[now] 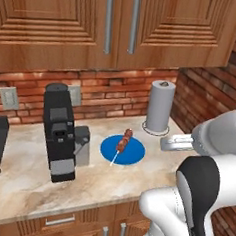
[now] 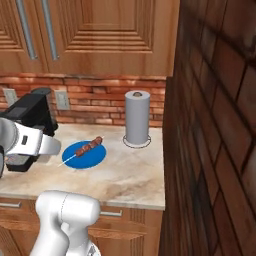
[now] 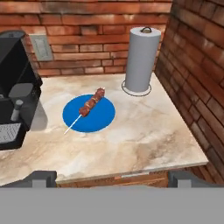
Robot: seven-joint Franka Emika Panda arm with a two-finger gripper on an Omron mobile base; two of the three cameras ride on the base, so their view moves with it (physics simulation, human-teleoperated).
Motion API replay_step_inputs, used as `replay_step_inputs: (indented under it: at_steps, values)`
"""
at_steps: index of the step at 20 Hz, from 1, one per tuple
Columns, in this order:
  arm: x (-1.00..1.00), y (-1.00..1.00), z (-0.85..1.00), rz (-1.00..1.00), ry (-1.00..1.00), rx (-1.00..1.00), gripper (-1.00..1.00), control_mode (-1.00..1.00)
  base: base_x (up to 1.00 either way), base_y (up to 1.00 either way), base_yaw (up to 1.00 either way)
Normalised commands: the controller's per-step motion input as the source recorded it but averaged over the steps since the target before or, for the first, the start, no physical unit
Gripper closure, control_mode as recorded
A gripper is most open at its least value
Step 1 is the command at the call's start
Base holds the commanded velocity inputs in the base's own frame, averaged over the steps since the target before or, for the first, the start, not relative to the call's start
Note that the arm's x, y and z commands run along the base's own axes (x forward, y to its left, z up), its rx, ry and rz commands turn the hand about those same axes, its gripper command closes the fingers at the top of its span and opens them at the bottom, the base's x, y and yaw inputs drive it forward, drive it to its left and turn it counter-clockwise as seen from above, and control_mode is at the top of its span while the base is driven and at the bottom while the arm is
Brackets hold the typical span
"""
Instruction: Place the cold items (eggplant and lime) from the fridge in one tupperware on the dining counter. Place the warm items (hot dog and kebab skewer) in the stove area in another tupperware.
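**Kebab skewer on the blue plate, gripper wide and well short of it**

The kebab skewer (image 3: 90, 106) lies flat on a round blue plate (image 3: 103, 117) on the marble counter (image 3: 140, 140). Its long axis runs on a diagonal: the meat end points toward the brick back wall (image 3: 96, 48) and the paper towel roll (image 3: 141, 59), while the bare pale stick end points toward the counter's front edge and the coffee machine (image 3: 13, 96) side, its tip reaching just past the plate's rim. The chunks of browned meat sit on the upper half of the stick, over the plate's middle and far part.

Seen from the left base view, the skewer (image 1: 122, 143) shows the same slant on the plate (image 1: 132, 153), between the black coffee machine (image 1: 59, 130) and the grey paper towel roll (image 1: 159, 105), which stands upright in its ring holder near the corner of the brick side wall (image 1: 207, 97). Wooden cabinets (image 1: 117, 24) hang above.

The gripper (image 3: 112, 178) hangs in front of the counter's edge, apart from the skewer, its two dark fingertips (image 3: 41, 178) spread to their full width with nothing between them.
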Motion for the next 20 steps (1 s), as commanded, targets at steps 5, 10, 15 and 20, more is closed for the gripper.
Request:
replay_step_inputs:
  at_steps: [5, 10, 15, 20]
  values:
    - [0.52, 0.06, -0.16, -0.05, 0.24, 0.01, -1.0, -1.0, 0.12, 0.01, -0.01]
    - [0.58, 0.24, -0.4, -0.1, 0.35, 0.0, -1.0, -1.0, 0.0, 0.0, 0.0]
    - [0.33, 0.27, -0.55, -0.11, 0.2, 0.0, -1.0, -1.0, 0.0, 0.0, 0.0]
    - [0.43, 0.17, -0.5, -0.11, 0.07, 0.0, -1.0, -1.0, 0.0, 0.0, 0.0]
